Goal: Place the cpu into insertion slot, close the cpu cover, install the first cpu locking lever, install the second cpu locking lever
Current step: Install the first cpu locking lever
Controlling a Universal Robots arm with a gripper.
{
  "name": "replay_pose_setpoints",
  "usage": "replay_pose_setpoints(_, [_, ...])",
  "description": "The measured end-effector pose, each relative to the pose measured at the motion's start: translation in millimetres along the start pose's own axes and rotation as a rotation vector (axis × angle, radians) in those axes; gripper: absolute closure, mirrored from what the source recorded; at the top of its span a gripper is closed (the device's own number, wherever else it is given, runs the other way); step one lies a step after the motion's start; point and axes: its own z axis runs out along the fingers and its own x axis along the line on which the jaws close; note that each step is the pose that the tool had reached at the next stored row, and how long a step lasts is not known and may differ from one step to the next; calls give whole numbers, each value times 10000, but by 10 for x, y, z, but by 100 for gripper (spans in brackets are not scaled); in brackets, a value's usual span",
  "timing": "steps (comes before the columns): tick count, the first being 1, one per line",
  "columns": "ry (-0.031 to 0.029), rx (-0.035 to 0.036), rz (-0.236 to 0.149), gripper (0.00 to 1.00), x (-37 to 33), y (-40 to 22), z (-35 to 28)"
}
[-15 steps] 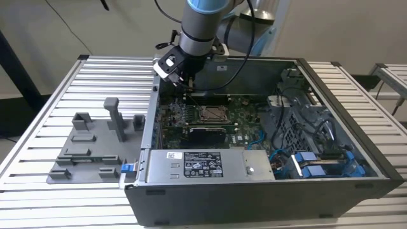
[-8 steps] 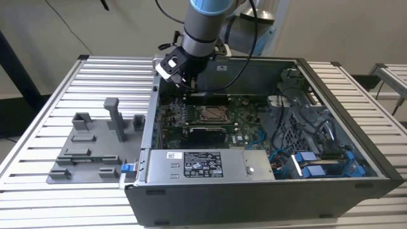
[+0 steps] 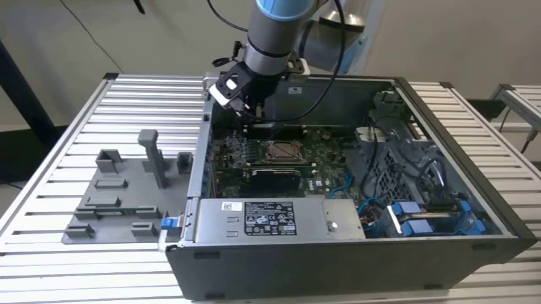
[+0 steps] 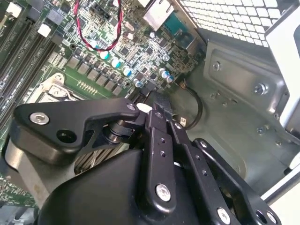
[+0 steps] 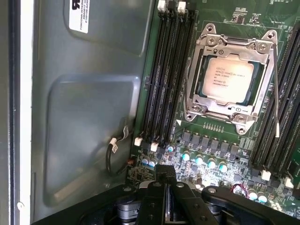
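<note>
Gripper (image 5: 165,172), jaws closed on nothing, hangs near the cpu cover (image 5: 220,117), which lies lowered over the print-marked cpu (image 5: 228,79); a white label (image 5: 78,15) sits farther off.

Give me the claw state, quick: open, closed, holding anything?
Claw: closed, with nothing visible in its grip. The cpu lies in its socket under the cpu cover.

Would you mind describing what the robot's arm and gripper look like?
The arm is a silver-grey tube with a light blue joint band and black cables beside it. The gripper is matte black, built of pinned link bars with silver screws, narrowing to a slim tip.
</note>
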Motion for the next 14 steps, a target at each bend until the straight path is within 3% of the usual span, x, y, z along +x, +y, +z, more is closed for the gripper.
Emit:
replay_pose_setpoints(2, [-5,7,-31,89,-5,19,-4])
replay_pose_setpoints(4, [-49,-28,-107,89,-5,21,-4])
replay_pose_setpoints(6, [-203,-64,-105,89,-6,23,-5])
replay_pose_setpoints(8, [-361,-162,-134,89,-8,23,-6])
replay_pose_setpoints(10, [-581,-281,-162,89,-9,23,-6])
replay_pose_setpoints(12, [-799,-479,-210,89,-11,23,-7])
replay_pose_setpoints(13, [-871,-606,-241,89,-11,23,-7])
replay_pose_setpoints(14, [-883,-652,-253,89,-14,30,0])
